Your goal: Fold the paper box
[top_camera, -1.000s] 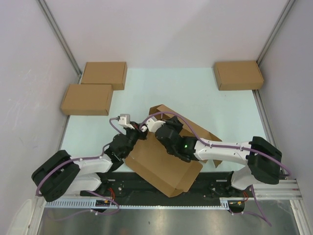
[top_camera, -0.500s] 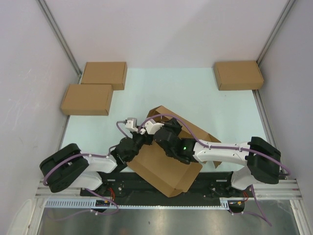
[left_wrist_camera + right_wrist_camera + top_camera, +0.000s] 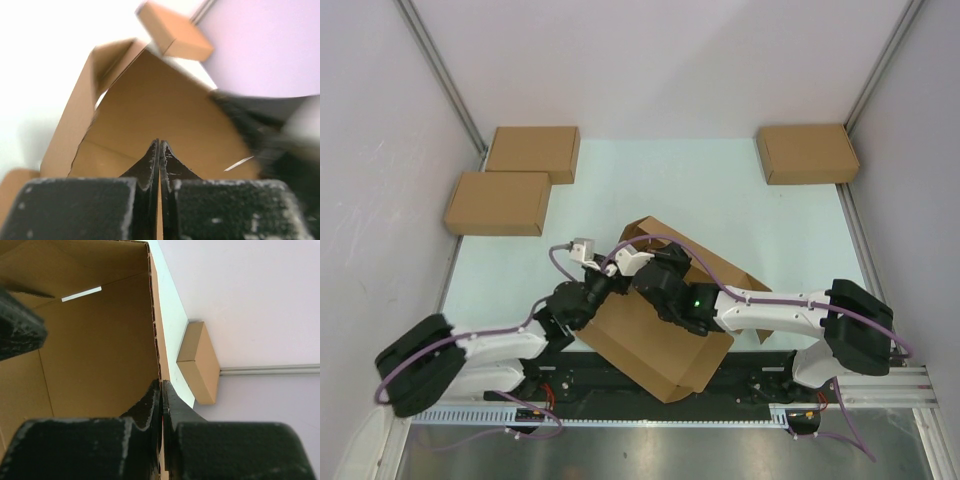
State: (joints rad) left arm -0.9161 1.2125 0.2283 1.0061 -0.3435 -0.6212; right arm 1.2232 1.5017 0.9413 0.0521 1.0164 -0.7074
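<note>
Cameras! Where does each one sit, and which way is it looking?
Top external: above and behind the arms, looking down at the table; the left arm and right arm show.
Left wrist: on the left wrist, looking along the shut left pincer into the paper box.
Right wrist: on the right wrist, looking along the shut right pincer, past the paper box's wall, toward a small closed box.
Shared: all three views show the paper box.

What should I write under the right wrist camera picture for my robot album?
Shut right gripper at the raised wall of the half-folded paper box, a closed cardboard box beyond.
</note>
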